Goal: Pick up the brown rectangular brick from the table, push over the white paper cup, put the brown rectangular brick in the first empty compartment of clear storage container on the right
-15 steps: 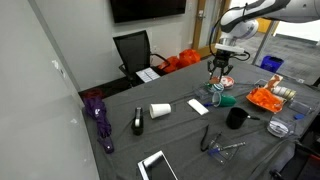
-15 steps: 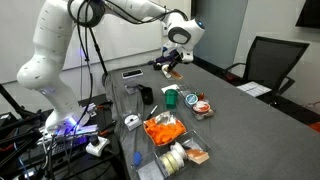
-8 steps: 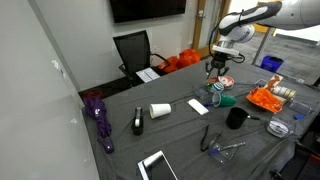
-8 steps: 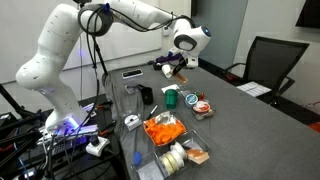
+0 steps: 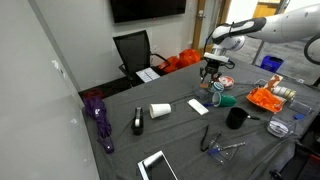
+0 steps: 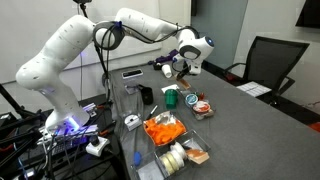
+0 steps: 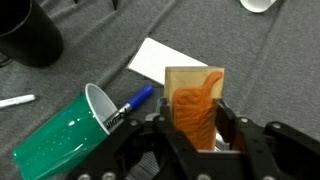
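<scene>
Hand [image 7: 196, 128] closed on the brown brick [image 7: 195, 98], which sits clamped between the two fingers and raised off the grey surface [image 7: 270, 60]. Just beyond the brick lie a green cup [image 7: 62, 140] on its side, a blue marker [image 7: 132, 102] and a flat pale piece [image 7: 160, 58]; a black mug [image 7: 28, 35] stands farther off. Pick-up: done. In an exterior view the white paper cup [image 5: 160, 110] appears to lie on its side, well apart from the hand, so the push looks finished, though the detail is small. Remaining: carry the brick to the clear container [image 6: 172, 143] and set it in the first empty compartment, which cannot be made out here
</scene>
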Robot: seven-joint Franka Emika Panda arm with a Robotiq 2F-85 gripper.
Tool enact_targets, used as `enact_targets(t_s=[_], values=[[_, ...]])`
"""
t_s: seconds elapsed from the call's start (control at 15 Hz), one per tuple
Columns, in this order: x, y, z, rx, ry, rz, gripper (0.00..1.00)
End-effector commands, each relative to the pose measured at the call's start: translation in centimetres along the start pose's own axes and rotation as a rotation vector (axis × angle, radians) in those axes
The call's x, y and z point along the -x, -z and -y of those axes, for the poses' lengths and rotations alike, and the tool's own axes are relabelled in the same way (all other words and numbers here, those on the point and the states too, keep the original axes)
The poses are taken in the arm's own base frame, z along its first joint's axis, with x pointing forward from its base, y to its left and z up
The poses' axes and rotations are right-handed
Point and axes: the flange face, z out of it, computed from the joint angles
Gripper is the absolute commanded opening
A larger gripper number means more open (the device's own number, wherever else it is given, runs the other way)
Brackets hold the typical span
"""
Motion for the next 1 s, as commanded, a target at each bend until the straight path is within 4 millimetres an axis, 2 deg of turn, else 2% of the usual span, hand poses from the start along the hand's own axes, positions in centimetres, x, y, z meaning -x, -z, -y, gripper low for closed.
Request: enact_targets(t_s=[0.0,0.27,0.47,0.53,0.6,0.8,0.93], values=[[-1.7,-0.4,1.1,-0.033,-0.023,0.008,0.22],[-3.0,-1.3,1.3,-0.011,0.035,0.001,0.22],[-4.1,-1.7,0.6,0.039,0.095,-0.016,0.22],[-4.4,-1.7,0.3,0.057,0.106,-0.027,0.72],[-4.5,-1.5,0.2,0.066,0.113,-0.037,0.73],[-4.5,-0.2,-0.4,0.071,0.133,-0.040,0.93],[-4.5,0.8,-0.6,0.058,0.156,-0.045,1.00]])
